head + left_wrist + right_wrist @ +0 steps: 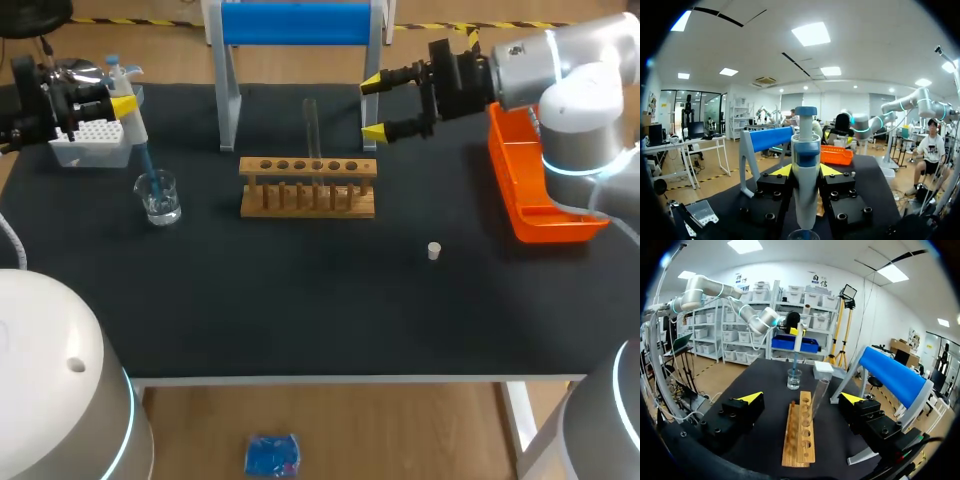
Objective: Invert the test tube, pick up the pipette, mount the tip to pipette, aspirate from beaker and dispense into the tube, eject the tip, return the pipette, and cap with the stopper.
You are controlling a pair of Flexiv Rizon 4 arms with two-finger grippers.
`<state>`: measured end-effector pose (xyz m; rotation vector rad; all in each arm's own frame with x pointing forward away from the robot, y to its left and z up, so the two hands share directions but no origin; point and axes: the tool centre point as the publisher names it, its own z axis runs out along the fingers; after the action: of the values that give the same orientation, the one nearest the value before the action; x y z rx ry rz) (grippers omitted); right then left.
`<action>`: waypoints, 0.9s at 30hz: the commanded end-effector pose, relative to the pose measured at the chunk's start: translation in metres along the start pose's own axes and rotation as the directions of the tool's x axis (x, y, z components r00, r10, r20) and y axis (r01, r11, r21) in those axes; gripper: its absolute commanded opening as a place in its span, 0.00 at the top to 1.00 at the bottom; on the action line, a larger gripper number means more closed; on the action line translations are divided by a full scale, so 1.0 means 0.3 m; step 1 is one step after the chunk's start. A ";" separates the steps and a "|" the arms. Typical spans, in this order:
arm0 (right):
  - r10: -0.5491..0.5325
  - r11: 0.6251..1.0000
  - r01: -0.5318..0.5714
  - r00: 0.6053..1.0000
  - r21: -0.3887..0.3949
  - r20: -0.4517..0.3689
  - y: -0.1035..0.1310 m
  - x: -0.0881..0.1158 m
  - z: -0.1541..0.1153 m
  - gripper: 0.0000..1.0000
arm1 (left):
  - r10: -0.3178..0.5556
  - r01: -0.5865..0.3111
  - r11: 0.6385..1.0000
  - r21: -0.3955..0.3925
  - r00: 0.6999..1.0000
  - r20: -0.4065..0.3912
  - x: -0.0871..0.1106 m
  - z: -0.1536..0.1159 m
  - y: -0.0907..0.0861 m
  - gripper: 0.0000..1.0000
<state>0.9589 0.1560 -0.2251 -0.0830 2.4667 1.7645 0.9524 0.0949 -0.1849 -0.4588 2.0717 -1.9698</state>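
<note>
Meanwhile left gripper (805, 171) clamps pipette (131, 122), tip (148, 168) seemingly in watery beaker (160, 203); right gripper (373, 108) gapes.

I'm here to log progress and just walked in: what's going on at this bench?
The left gripper is shut on the pipette, holding it with the blue tip down in the beaker, so this looks like the aspirating step. The right gripper hangs open beside the test tube, which stands upright in the wooden rack. The stopper lies loose on the table, so capping is not yet done.
</note>
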 end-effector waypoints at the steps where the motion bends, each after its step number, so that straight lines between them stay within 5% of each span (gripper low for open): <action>1: 0.019 1.000 -0.020 1.000 0.020 0.009 -0.014 -0.007 0.016 0.00 | 0.001 -0.001 1.000 -0.001 1.000 0.003 0.003 0.001 -0.003 1.00; 27: 0.062 0.996 -0.064 0.998 0.058 0.032 -0.062 -0.030 0.035 0.00 | 0.001 -0.001 1.000 -0.001 1.000 0.003 0.003 0.001 -0.003 1.00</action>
<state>0.9704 0.1600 -0.2449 0.0268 2.5225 1.7030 0.9524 0.0950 -0.1849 -0.4589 2.0717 -1.9697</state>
